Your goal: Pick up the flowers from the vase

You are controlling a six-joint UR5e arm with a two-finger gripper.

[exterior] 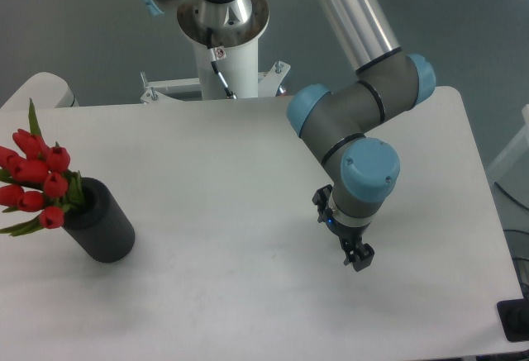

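Note:
Red tulip flowers (35, 178) with green leaves stand in a matte black cylindrical vase (103, 225) near the table's left edge. The buds lean out to the left over the vase's rim. My gripper (358, 258) hangs over the right half of the table, far to the right of the vase, pointing down toward the tabletop. It holds nothing, and its black fingers are small from this angle, so I cannot make out whether they are open or shut.
The arm's white base column (221, 43) is mounted at the table's back edge. The arm's elbow and wrist (364, 121) reach over the right side of the white table (231, 171). A dark object (517, 320) sits off the table's right front corner.

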